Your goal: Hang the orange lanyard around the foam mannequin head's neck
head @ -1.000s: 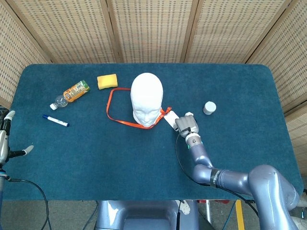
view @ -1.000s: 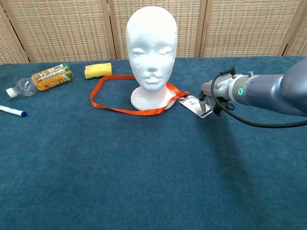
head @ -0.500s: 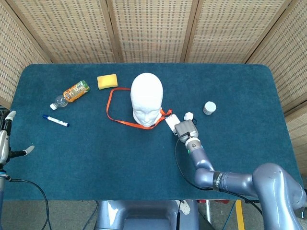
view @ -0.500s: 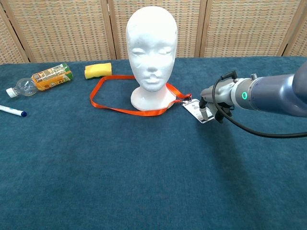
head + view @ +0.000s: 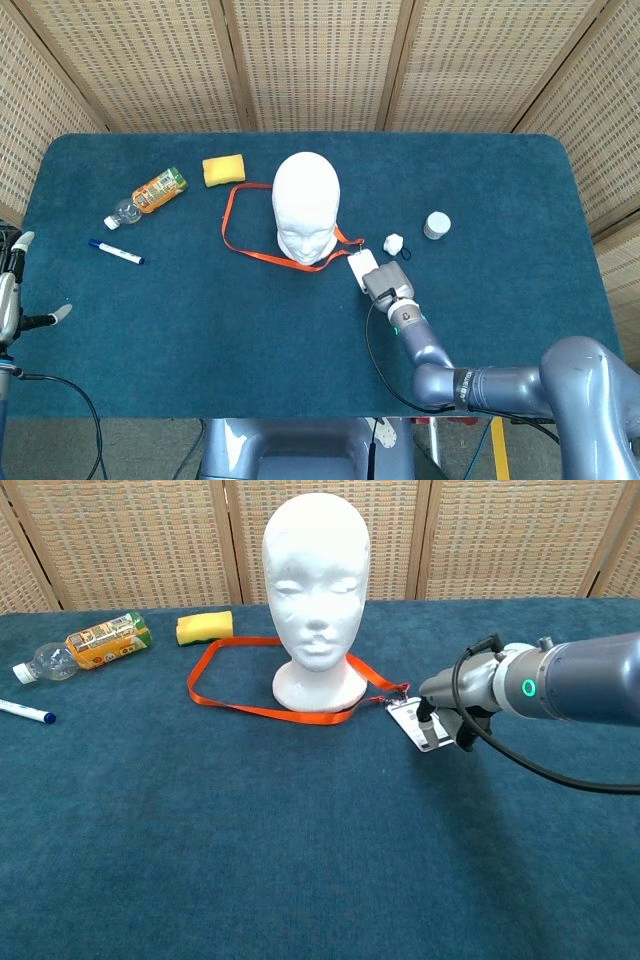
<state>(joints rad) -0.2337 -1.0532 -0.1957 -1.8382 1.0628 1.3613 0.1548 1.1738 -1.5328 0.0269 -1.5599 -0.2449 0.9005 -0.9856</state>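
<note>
Bottle (image 5: 147, 195) lying left of the foam head (image 5: 306, 205), contents unclear. Your right hand (image 5: 380, 281) pinches the badge (image 5: 417, 723) of the orange lanyard (image 5: 260, 240), now dragged nearer you than a second ago; the strap loops round the head's base. Left hand (image 5: 14, 285) spread at the tabletop (image 5: 500, 300) edge.

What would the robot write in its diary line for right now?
right hand: holds badge | orange lanyard: flat on table, looped round foam head base | left hand: idle at table edge, holds nothing
</note>
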